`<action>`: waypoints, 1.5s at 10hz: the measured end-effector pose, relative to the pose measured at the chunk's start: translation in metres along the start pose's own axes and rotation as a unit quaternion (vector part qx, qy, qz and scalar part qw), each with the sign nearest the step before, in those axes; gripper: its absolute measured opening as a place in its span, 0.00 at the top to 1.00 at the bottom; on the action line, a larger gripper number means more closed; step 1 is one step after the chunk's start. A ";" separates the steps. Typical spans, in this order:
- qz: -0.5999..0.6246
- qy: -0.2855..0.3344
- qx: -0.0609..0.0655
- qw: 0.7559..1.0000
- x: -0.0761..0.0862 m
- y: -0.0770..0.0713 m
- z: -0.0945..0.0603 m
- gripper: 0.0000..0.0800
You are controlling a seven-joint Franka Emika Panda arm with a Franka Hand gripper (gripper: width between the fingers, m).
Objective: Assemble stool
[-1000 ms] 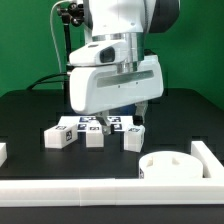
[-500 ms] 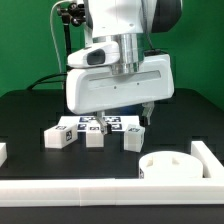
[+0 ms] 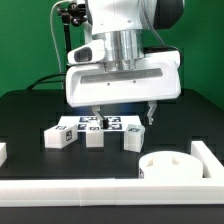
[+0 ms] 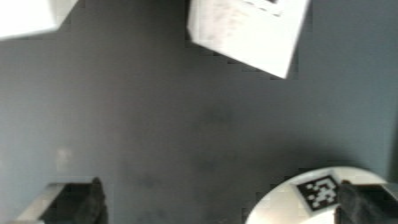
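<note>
The round white seat (image 3: pixel 168 166) lies at the front of the exterior view's right, with recesses in its top. It also shows in the wrist view (image 4: pixel 317 200), bearing a tag, close to one finger. Three white block legs stand in a row: one (image 3: pixel 58 137), a second (image 3: pixel 95 138) and a third (image 3: pixel 133 139). My gripper (image 3: pixel 123 117) hangs open and empty above the table, in front of the row of legs. Its fingers (image 4: pixel 75 200) are spread wide, and in the wrist view dark table and part of the seat show between them (image 4: pixel 222 205).
The marker board (image 3: pixel 96 123) lies flat behind the legs and shows in the wrist view (image 4: pixel 249 30). A long white rail (image 3: pixel 90 190) runs along the front, with a side rail (image 3: pixel 207 155) at the exterior view's right and a stub (image 3: pixel 3 152) at its left.
The hand has turned about its vertical axis and now faces the exterior camera squarely, with both fingers showing spread apart. The stool parts have not moved.
</note>
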State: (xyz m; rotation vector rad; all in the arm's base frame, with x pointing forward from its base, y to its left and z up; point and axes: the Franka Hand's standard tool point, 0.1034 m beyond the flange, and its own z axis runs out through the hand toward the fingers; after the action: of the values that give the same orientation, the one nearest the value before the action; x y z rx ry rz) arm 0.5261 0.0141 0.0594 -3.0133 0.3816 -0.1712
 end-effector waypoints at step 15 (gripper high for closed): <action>0.120 -0.272 0.035 0.954 -0.025 0.004 0.015 0.19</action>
State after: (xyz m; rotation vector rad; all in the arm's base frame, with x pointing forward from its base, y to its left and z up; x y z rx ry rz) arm 0.5027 0.0179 0.0416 -2.7501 0.6516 0.6322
